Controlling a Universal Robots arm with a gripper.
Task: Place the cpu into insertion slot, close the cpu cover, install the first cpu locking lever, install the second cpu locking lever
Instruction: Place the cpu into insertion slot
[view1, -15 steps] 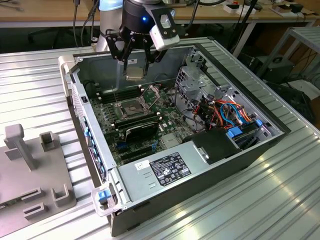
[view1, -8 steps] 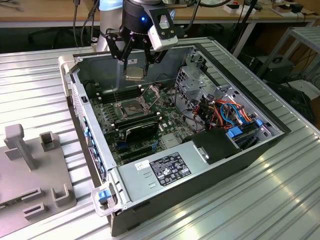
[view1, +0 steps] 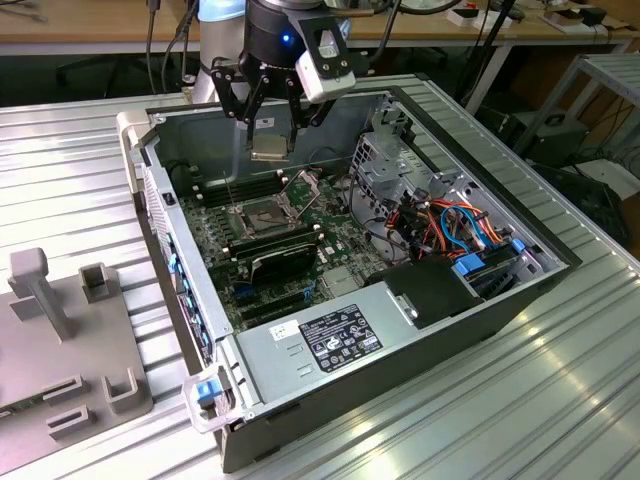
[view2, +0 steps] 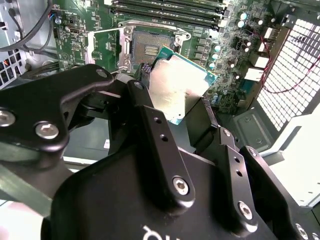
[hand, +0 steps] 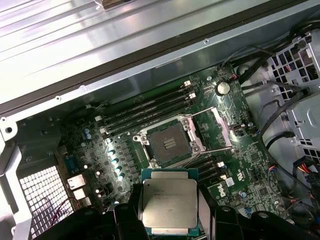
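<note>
My gripper (view1: 270, 128) hangs above the open computer case, shut on the cpu (view1: 269, 146), a flat square chip with a silvery top. In both wrist views the cpu (hand: 169, 202) (view2: 177, 85) sits between two black fingers (view2: 147, 117). The insertion slot (view1: 262, 214) (hand: 167, 142) (view2: 150, 44) lies bare on the green motherboard, below the chip and a little off to one side. Beside the socket, the cpu cover (hand: 220, 126) (view2: 104, 47) (view1: 305, 185) stands swung open. Two thin locking levers (hand: 212, 150) (view1: 235, 190) are raised off the socket.
Long black memory slots (hand: 150, 107) run beside the socket. A silver-grey power supply (view1: 330, 335) fills the case's near side; a drive cage (view1: 385, 160) and coloured cables (view1: 465, 225) sit at the exterior view's right. A grey fixture (view1: 60, 330) stands outside the case.
</note>
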